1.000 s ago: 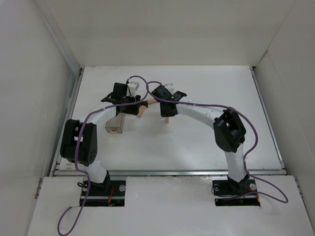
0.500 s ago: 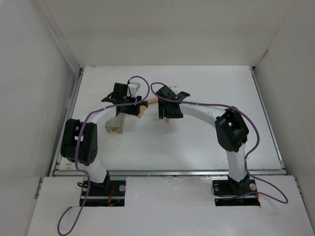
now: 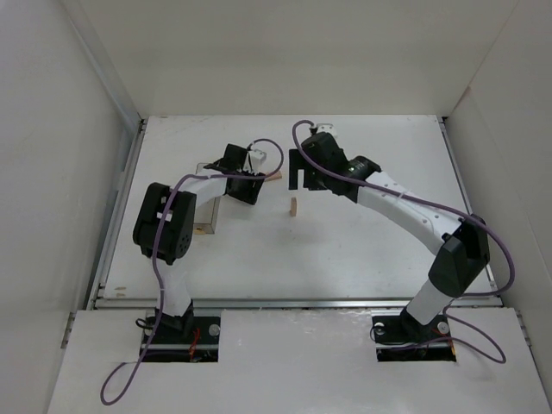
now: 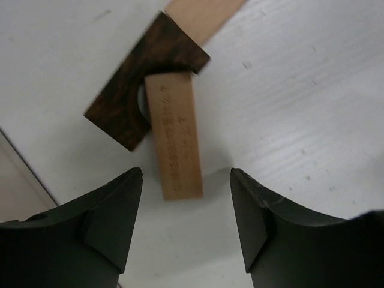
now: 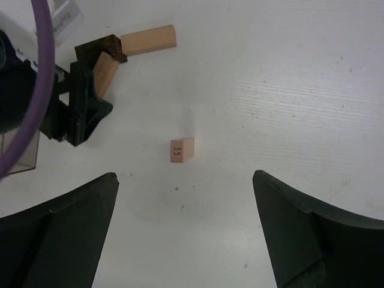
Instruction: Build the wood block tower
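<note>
A small tan block (image 5: pixel 182 149) marked 55 stands upright and alone on the white table (image 3: pixel 371 224), also seen as the block (image 3: pixel 293 206) from above. My right gripper (image 5: pixel 184 175) hangs wide open above and behind it, holding nothing; from above this gripper (image 3: pixel 302 177) is seen beyond the block. My left gripper (image 4: pixel 186 180) is open over the near end of a lying tan block (image 4: pixel 174 138), with a gap on each side. That block leans against a dark brown block (image 4: pixel 147 81), and another tan block (image 4: pixel 201 15) lies beyond.
A clear plastic box (image 3: pixel 205 226) sits on the table beside the left arm, partly hidden by it. White walls close in the table on the left, back and right. A purple cable (image 5: pixel 41 72) crosses the right wrist view.
My right gripper opened from shut, left the small block standing, and drew back toward the far side. The left arm shifted slightly right with its gripper still open.
</note>
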You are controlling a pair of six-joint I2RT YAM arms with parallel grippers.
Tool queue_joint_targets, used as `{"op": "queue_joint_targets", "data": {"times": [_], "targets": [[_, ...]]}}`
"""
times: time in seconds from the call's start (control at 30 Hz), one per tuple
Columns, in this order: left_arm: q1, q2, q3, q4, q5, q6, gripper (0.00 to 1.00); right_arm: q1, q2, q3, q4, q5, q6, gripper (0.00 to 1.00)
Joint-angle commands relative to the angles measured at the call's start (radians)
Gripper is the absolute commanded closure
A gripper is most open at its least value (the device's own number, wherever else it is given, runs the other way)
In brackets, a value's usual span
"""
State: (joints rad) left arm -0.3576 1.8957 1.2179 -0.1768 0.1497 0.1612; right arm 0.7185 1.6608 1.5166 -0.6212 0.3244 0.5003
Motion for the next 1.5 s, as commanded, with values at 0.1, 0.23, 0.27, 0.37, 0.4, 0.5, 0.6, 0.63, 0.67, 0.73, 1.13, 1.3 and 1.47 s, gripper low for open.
{"op": "queue_joint_targets", "data": {"times": [0.1, 0.23, 0.27, 0.37, 0.4, 0.5, 0.6, 0.63, 0.67, 0.73, 1.13, 1.3, 1.47], "targets": [[0.000, 0.052, 0.071, -0.043, -0.045, 0.024, 0.43, -0.024, -0.059, -0.068, 0.075, -0.027, -0.039, 0.00], [-0.009, 0.063, 0.089, -0.043, -0.036, 0.047, 0.45, -0.024, -0.068, -0.087, 0.084, -0.027, -0.049, 0.00], [-0.009, 0.072, 0.089, -0.043, -0.036, 0.057, 0.53, -0.024, -0.068, -0.087, 0.084, -0.027, -0.058, 0.00], [-0.009, 0.118, 0.152, -0.099, -0.027, 0.057, 0.72, -0.024, -0.068, -0.087, 0.084, -0.027, -0.068, 0.00], [-0.009, 0.118, 0.161, -0.111, -0.006, 0.057, 0.80, -0.033, -0.068, -0.087, 0.084, -0.027, -0.068, 0.00], [-0.009, 0.131, 0.161, -0.133, 0.022, 0.057, 1.00, -0.033, -0.068, -0.078, 0.095, -0.037, -0.077, 0.00], [-0.009, 0.097, 0.140, -0.133, 0.045, 0.066, 1.00, -0.044, -0.068, -0.068, 0.104, -0.071, -0.098, 0.00], [-0.009, 0.085, 0.140, -0.142, 0.065, 0.078, 1.00, -0.044, -0.068, -0.068, 0.115, -0.103, -0.118, 0.00], [-0.009, 0.053, 0.131, -0.154, 0.088, 0.098, 1.00, -0.053, -0.068, -0.059, 0.115, -0.143, -0.137, 0.00], [-0.009, 0.013, 0.131, -0.164, 0.099, 0.121, 1.00, -0.074, -0.068, -0.059, 0.138, -0.215, -0.160, 0.00], [-0.018, -0.247, 0.255, -0.334, 0.275, 0.319, 1.00, -0.145, 0.007, 0.036, 0.219, -0.660, -0.217, 0.13], [-0.038, -0.305, 0.278, -0.374, 0.347, 0.379, 1.00, -0.223, 0.028, -0.012, 0.397, -0.945, -0.070, 0.17], [-0.079, -0.314, 0.298, -0.394, 0.350, 0.416, 1.00, -0.271, 0.062, -0.027, 0.549, -1.079, 0.012, 0.23]]}}
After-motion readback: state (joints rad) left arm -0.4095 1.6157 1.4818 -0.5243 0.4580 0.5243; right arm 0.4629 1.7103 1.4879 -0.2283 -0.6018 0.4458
